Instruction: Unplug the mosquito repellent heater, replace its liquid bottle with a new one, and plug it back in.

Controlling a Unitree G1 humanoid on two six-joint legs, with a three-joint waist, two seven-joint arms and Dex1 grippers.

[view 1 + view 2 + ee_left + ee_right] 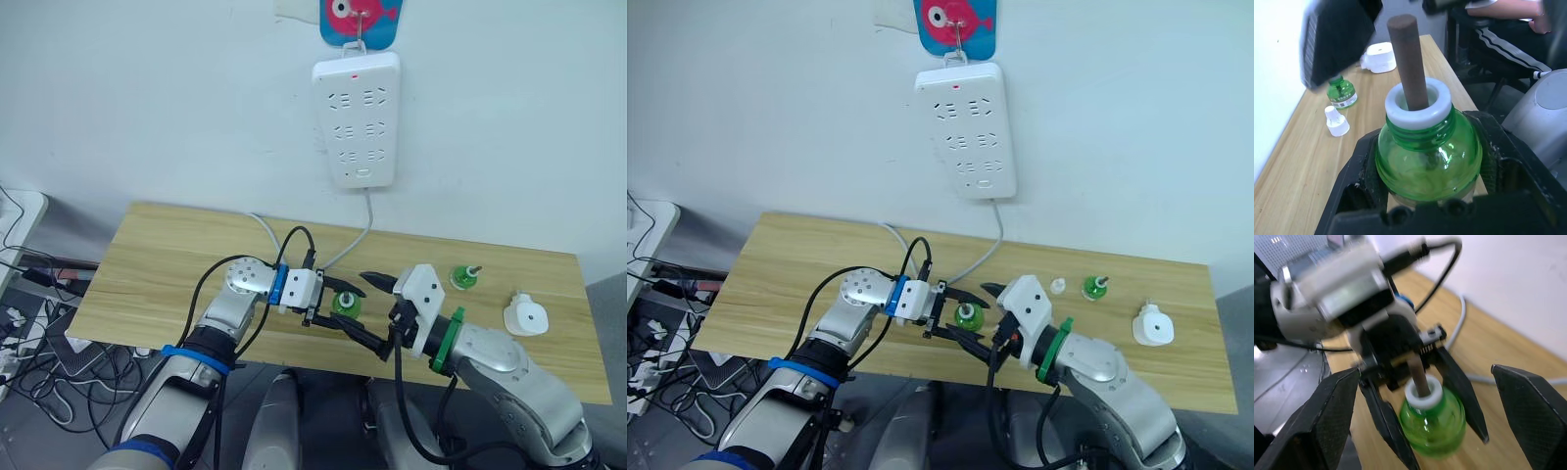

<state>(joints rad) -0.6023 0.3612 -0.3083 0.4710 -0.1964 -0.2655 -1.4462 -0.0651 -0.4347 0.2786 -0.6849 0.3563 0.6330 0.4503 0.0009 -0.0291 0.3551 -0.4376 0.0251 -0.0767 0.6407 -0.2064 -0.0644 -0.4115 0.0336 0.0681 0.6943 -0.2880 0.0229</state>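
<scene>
My left gripper is shut on a small green bottle with a white collar and a bare brown wick, held just above the table's front edge. My right gripper is open, one finger on each side of that bottle, not touching it. A second green bottle, also bare-wicked, stands at the back right. A white pointed cap lies loose beside it. By looks I cannot tell which bottle is the new one. The white heater lies unplugged at the table's right end.
The white power strip hangs on the wall, and its grey cable trails across the wooden table. Loose cables cover the floor at the left. A seated person's legs are beyond the table.
</scene>
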